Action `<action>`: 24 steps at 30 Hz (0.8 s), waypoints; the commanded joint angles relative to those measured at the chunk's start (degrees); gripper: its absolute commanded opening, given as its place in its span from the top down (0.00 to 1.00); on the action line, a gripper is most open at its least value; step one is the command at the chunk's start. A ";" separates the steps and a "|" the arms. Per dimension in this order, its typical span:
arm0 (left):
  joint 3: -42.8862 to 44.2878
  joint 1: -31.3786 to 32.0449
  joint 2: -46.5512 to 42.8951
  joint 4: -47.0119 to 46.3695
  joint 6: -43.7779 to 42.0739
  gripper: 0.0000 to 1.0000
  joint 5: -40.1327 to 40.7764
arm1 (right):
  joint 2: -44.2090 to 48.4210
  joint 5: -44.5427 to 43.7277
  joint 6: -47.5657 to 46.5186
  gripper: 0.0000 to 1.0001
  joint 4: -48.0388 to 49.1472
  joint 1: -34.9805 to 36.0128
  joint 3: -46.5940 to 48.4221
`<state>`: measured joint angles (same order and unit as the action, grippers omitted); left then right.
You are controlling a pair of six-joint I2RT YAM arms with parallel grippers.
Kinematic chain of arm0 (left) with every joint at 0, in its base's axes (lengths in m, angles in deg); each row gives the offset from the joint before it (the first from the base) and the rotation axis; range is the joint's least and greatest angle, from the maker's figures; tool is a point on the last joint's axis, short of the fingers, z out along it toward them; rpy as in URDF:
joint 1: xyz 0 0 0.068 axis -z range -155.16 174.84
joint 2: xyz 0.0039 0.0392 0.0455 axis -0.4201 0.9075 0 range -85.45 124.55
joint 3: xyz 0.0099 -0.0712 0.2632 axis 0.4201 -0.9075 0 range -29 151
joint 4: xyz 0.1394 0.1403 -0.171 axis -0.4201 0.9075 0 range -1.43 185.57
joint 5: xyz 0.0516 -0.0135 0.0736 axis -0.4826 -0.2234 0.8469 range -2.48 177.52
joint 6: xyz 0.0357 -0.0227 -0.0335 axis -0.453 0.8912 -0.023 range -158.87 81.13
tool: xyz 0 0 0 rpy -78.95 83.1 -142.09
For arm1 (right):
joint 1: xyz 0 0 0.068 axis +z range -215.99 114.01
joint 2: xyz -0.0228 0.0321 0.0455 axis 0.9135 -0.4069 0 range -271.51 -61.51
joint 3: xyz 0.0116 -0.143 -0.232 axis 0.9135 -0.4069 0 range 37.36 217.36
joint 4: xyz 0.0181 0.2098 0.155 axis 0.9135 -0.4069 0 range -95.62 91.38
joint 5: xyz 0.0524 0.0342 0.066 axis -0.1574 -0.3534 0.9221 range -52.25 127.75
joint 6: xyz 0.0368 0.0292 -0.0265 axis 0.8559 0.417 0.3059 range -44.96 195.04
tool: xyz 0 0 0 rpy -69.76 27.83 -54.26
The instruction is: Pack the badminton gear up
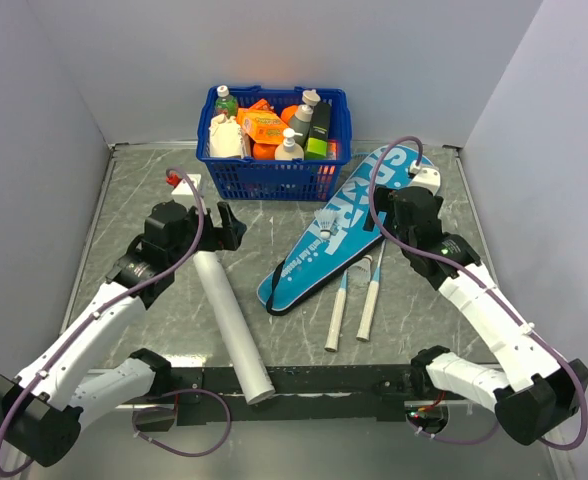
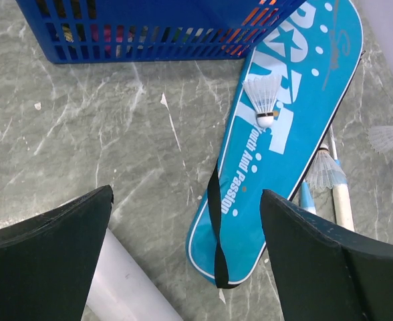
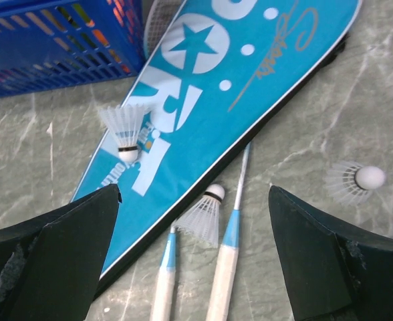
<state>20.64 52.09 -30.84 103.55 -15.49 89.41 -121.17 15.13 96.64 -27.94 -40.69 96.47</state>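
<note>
The teal "SPORT" case (image 1: pixel 319 250) lies slantwise mid-table, with a white shuttlecock (image 1: pixel 326 219) resting on it. Two rackets stick out from under the case, white handles (image 1: pixel 334 322) toward me. A second shuttlecock (image 3: pixel 203 214) lies between their shafts, and a third (image 3: pixel 353 182) lies on the table to the right. The long white tube (image 1: pixel 232 322) lies at the left. My left gripper (image 1: pixel 229 228) is open and empty above the tube's far end (image 2: pixel 119 287). My right gripper (image 1: pixel 386 228) is open and empty above the case's right side.
The blue basket (image 1: pixel 274 180) of bottles and orange packs stands at the back, just left of the case's wide end. Grey walls close in the table on three sides.
</note>
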 commanded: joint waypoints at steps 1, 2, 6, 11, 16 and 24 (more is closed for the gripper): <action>3.08 0.18 0.41 1.71 1.05 0.04 0.74 | 0.33 -3.85 -0.42 0.00 -0.65 0.54 2.32; 3.35 0.09 0.67 2.67 1.32 0.04 1.09 | 0.33 -3.50 -0.51 0.00 -0.56 0.54 2.24; 5.10 0.18 3.39 8.12 4.47 0.04 5.47 | 0.69 -2.87 -1.57 0.00 0.85 0.63 -0.05; 10.37 0.18 8.48 19.54 14.14 0.04 15.50 | -1.51 -3.93 -1.48 0.00 -1.70 0.63 0.39; 16.43 0.09 19.03 30.79 23.72 0.04 21.30 | -5.20 -1.13 -0.95 0.00 -5.40 0.72 2.50; 9.08 -4.91 24.14 27.57 28.91 0.04 14.47 | -6.79 5.74 -1.48 0.00 -4.08 4.40 1.62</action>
<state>33.76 50.29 -5.90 131.59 8.85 106.50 -128.01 18.65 96.14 -31.78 -38.64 96.43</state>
